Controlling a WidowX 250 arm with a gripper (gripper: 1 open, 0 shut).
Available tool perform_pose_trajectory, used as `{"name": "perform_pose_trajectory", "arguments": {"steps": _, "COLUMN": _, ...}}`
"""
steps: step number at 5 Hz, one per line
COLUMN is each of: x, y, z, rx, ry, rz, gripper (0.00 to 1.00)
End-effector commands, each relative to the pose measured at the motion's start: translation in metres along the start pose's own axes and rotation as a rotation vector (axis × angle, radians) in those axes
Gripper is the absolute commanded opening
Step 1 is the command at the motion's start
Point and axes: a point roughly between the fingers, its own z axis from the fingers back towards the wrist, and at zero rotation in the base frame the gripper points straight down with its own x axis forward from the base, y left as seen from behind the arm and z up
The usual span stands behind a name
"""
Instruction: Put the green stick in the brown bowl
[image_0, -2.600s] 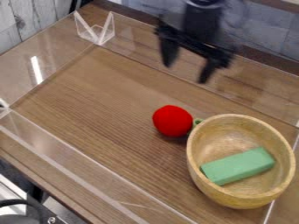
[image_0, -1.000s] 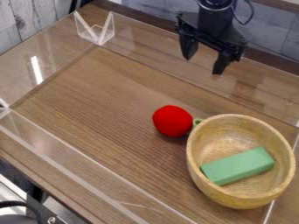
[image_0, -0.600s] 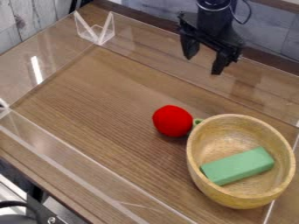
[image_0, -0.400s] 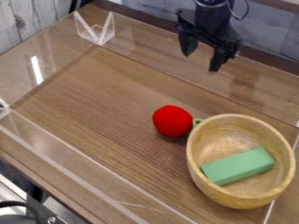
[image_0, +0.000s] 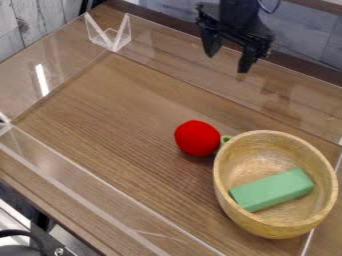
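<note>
Green stick (image_0: 271, 190): a flat, light-green bar lying inside the brown bowl (image_0: 225, 193), in the lower part of its interior as viewed, set obliquely with its right end higher in the view.

The table (image_0: 107, 120) is the largest element, a brown wooden surface with visible grain. Its left edge runs obliquely down the left side of the view, and its far edge crosses the top, passing behind the gripper. A broad stretch of wood extends from the left edge to the ball and bowl, and another band of wood separates the gripper from the bowl's upper rim.

The bowl, round, shallow and light tan, occupies the lower right. Its thick rim surrounds the stick, and its right side lies near the right border of the view.

The gripper (image_0: 227, 55), dark and slightly blurred, is at the top of the view, right of centre. Its two fingers are spread widely, with a gap between their tips; nothing is held between them. It is well apart from both stick and bowl. Whether the fingertips touch the table cannot be told.

The red ball (image_0: 197, 138), with a short green stem (image_0: 226, 137) pointing right, sits just beside the bowl's upper-left rim. Whether the stem touches the rim cannot be told.
</note>
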Motion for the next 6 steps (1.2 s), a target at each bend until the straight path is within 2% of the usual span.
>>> {"name": "perform_pose_trajectory", "arguments": {"steps": 1, "x": 0.006, "y": -0.009, "z": 0.003, "rx": 0.014, "ry": -0.035, "rz": 0.045, "gripper": 1.0}}
{"name": "perform_pose_trajectory", "arguments": {"steps": 3, "x": 0.021, "y": -0.012, "z": -0.008, "rx": -0.026, "ry": -0.06, "rz": -0.067, "gripper": 1.0}}
{"name": "perform_pose_trajectory", "arguments": {"steps": 5, "x": 0.012, "y": 0.013, "z": -0.006, "rx": -0.053, "ry": -0.047, "rz": -0.135, "gripper": 1.0}}
{"name": "perform_pose_trajectory", "arguments": {"steps": 6, "x": 0.003, "y": 0.038, "z": -0.003, "rx": -0.063, "ry": -0.055, "rz": -0.157, "gripper": 1.0}}
